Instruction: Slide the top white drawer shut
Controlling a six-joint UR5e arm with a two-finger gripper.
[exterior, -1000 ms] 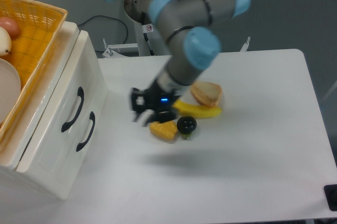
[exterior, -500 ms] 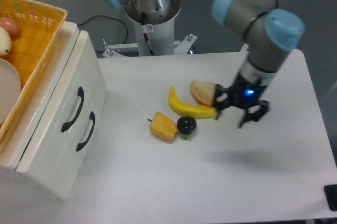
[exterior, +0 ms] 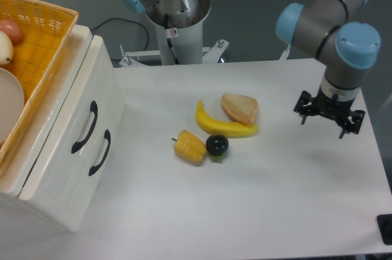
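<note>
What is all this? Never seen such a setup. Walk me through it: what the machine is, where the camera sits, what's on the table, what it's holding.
The grey and blue machine is a robot arm bolted behind a white table. One fixed camera looks down at it from in front and above. At the arm's tip is a black two-finger claw, hovering over the table's right side; its fingers are spread and it holds nothing. In the middle lie a banana, a piece of bread, a yellow pepper and a small dark round fruit. At left stands a white cabinet; the top white drawer sits flush, like the lower one. An orange basket rests on top.
</note>
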